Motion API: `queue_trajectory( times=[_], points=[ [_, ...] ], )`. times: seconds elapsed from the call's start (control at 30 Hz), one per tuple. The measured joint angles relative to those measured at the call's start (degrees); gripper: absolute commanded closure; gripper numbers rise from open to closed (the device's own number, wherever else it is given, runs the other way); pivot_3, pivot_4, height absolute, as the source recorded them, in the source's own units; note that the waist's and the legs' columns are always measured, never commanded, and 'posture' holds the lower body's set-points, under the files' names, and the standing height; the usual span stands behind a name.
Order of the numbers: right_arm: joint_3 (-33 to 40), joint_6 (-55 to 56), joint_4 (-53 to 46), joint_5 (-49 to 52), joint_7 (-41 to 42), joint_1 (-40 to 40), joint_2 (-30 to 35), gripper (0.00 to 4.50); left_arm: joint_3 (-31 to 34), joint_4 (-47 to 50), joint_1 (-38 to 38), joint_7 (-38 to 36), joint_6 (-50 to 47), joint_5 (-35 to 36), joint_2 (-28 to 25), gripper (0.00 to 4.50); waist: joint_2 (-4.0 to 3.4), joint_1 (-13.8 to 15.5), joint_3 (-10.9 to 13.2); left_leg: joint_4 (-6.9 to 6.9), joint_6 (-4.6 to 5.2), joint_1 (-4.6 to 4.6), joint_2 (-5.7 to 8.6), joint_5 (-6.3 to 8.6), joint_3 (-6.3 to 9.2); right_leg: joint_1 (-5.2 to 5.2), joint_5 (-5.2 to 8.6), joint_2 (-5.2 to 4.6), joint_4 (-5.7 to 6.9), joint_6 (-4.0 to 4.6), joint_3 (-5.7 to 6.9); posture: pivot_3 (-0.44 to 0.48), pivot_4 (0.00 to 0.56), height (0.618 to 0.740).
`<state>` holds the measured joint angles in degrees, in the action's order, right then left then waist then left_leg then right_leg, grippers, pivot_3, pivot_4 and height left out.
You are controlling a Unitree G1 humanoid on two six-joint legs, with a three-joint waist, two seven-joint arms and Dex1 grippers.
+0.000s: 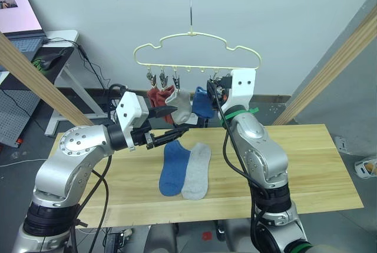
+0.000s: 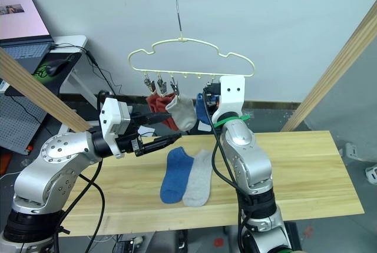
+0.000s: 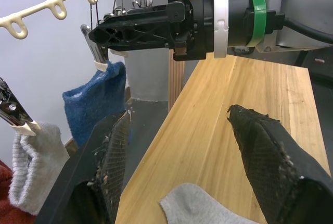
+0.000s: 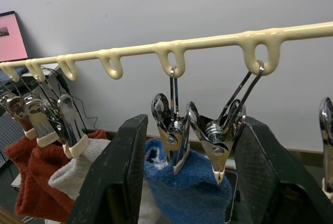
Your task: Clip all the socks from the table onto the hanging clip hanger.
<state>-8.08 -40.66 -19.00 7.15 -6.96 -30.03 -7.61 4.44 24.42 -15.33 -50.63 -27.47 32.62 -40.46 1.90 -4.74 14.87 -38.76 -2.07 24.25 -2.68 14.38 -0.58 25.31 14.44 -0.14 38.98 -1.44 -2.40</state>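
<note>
The pale yellow clip hanger (image 1: 194, 47) hangs by its hook from a wooden pole. Rust red socks (image 1: 156, 96), a light grey sock (image 1: 182, 105) and a blue sock (image 4: 192, 182) hang from its clips. A blue sock (image 1: 174, 168) and a grey sock (image 1: 197, 170) lie side by side on the table (image 1: 306, 165). My right gripper (image 4: 192, 146) is open, its fingers (image 4: 112, 177) on either side of two clips, one of which pinches the blue sock. In front of the hung socks and above the table my left gripper (image 1: 177, 120) stands open and holds nothing.
Slanted wooden beams rise at the left (image 1: 41, 82) and at the right (image 1: 336, 70) of the frame. A desk with a laptop (image 1: 23, 35) stands behind on the left. One free clip (image 4: 328, 130) hangs further along the bar.
</note>
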Motion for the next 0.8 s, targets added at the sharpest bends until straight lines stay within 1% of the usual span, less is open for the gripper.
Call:
queue_trajectory(
  times=[0.33,0.5,0.63,0.7,0.77,0.8],
  points=[
    [-0.3,-5.3,-9.1,-0.3,4.6,4.9,6.9,2.04,0.2,0.1,0.3,0.0,-0.7,0.3,0.0,1.25,0.0,0.0,0.0,0.0,0.0,0.0,0.0,0.0,0.0,0.01,0.01,0.01,-0.01,-0.01,0.0,-0.086,0.241,0.738],
    [-0.8,-6.8,-12.6,-1.0,5.5,7.2,8.6,2.04,0.4,0.1,0.4,0.0,-0.7,0.4,0.0,1.25,0.0,0.0,0.0,0.01,0.0,0.0,0.0,0.0,-0.02,0.01,0.03,0.02,-0.02,-0.04,-0.02,-0.09,0.243,0.738],
    [-1.7,-7.0,-12.8,-2.1,4.8,7.6,7.8,2.04,0.4,-0.2,0.4,-0.1,-0.6,0.4,0.0,1.25,0.0,0.0,0.0,0.01,0.0,0.0,0.0,0.0,-0.01,0.01,0.09,0.03,-0.01,-0.14,-0.02,-0.091,0.242,0.738],
    [-1.9,-6.6,-12.5,-2.8,4.1,7.6,6.9,2.43,0.4,-0.3,0.2,-0.1,-0.6,0.3,0.0,1.25,0.0,0.0,0.0,0.01,0.0,0.0,0.0,0.0,-0.01,0.01,0.14,0.02,-0.01,-0.23,-0.02,-0.091,0.24,0.738],
    [-2.1,-6.2,-12.0,-3.5,3.8,7.6,6.4,2.97,0.4,-0.3,0.0,-0.1,-0.5,0.2,0.0,1.25,0.0,0.0,0.0,0.01,0.0,0.0,0.0,0.0,-0.02,0.01,0.14,0.02,-0.02,-0.23,-0.03,-0.091,0.238,0.738],
    [-2.1,-6.1,-11.8,-3.8,3.6,7.6,6.3,2.97,0.4,-0.3,-0.1,-0.1,-0.5,0.2,0.0,1.25,0.0,0.0,0.0,0.01,0.0,0.0,0.0,0.0,-0.03,0.01,0.13,0.01,-0.02,-0.22,-0.04,-0.091,0.238,0.738]
  ],
)
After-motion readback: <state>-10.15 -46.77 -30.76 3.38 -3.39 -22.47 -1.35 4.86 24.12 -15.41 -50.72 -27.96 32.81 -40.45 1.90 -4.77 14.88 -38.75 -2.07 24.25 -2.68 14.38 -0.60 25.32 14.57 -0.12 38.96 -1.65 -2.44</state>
